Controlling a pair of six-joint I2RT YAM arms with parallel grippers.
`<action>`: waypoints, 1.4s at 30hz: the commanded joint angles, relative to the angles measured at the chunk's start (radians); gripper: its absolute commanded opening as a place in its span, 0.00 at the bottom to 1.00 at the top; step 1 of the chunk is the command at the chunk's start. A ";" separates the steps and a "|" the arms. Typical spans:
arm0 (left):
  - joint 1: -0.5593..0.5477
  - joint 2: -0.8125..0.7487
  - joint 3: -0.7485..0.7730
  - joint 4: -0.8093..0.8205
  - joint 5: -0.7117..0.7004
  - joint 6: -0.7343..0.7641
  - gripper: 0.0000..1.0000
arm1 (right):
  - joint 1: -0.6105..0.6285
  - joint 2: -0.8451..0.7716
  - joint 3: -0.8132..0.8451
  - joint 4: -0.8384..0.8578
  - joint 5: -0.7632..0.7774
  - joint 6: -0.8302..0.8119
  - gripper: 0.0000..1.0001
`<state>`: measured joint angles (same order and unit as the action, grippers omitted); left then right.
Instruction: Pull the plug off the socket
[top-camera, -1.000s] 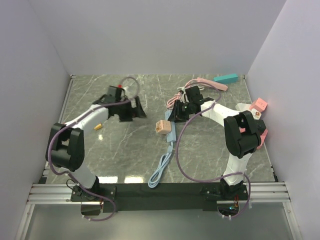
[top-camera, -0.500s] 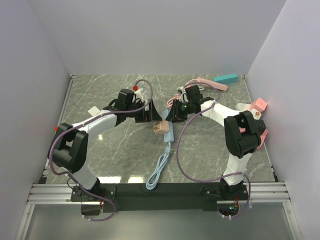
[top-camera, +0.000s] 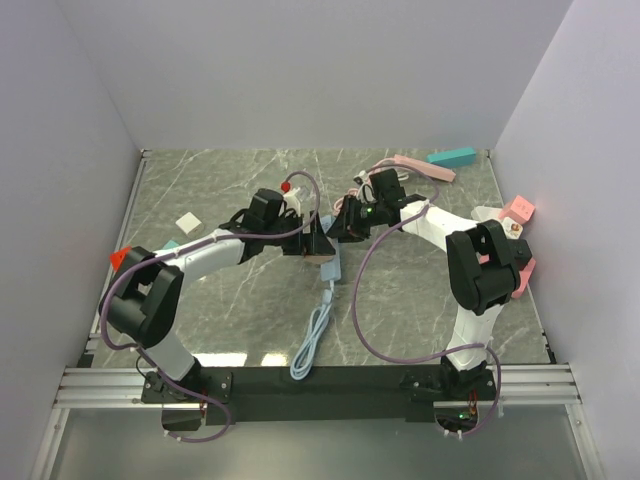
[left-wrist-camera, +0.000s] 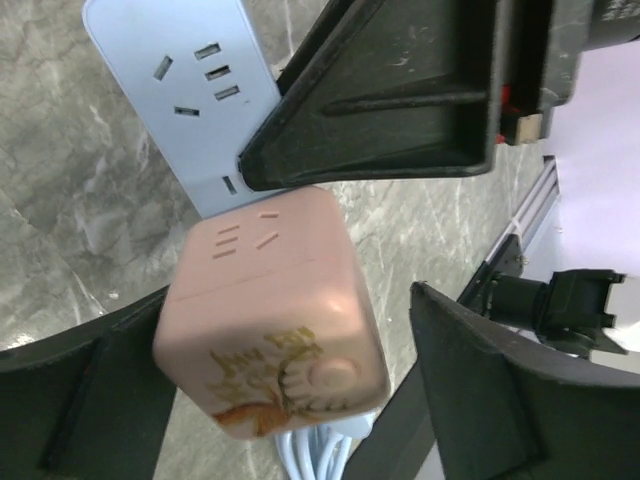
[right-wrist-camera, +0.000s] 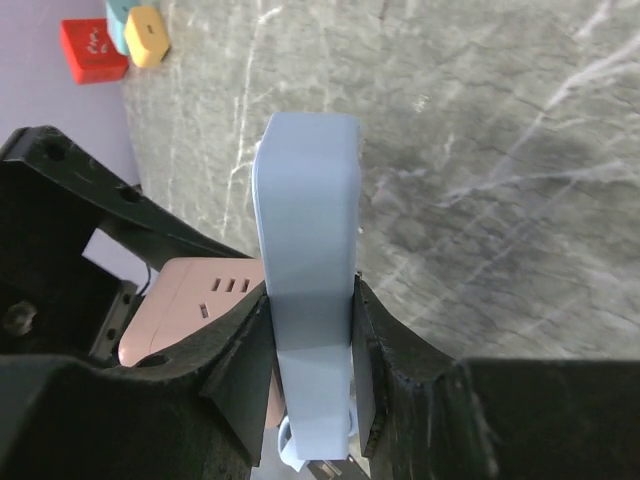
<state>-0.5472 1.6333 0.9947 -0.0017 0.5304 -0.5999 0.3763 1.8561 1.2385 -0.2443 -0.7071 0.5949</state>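
A pink cube plug (left-wrist-camera: 275, 310) sits plugged into the face of a light blue power strip (left-wrist-camera: 190, 110). My left gripper (left-wrist-camera: 290, 400) is open, one finger on each side of the cube, with a clear gap on the right side. My right gripper (right-wrist-camera: 310, 340) is shut on the power strip (right-wrist-camera: 305, 260), squeezing its face and back and holding it on edge. In the top view both grippers meet at the table's middle, left gripper (top-camera: 312, 243) and right gripper (top-camera: 345, 222), with the cube (top-camera: 322, 263) mostly hidden. The strip's blue cable (top-camera: 315, 335) trails toward the front.
A pink strip (top-camera: 420, 165) and a teal block (top-camera: 452, 156) lie at the back right. A pink block (top-camera: 518, 208) sits by the right wall. A white square (top-camera: 187, 221) and a red piece (top-camera: 122, 257) lie at the left.
My left gripper has swung right across the table and now straddles the pink cube. The strip and cable have shifted slightly. My right gripper stays shut on the strip.
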 joint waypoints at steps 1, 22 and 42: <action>-0.008 0.008 0.025 0.037 -0.004 -0.018 0.83 | 0.009 -0.011 0.033 0.057 -0.089 0.057 0.00; 0.279 -0.214 0.107 -0.179 0.112 0.043 0.00 | -0.062 0.022 -0.005 -0.119 0.350 -0.103 0.00; 0.750 0.114 0.252 -0.336 -0.340 0.046 0.00 | -0.423 0.035 0.239 0.183 0.158 0.446 0.00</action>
<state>0.2165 1.7660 1.1831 -0.3336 0.2337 -0.5468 0.0296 1.8599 1.4303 -0.1875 -0.5632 0.7971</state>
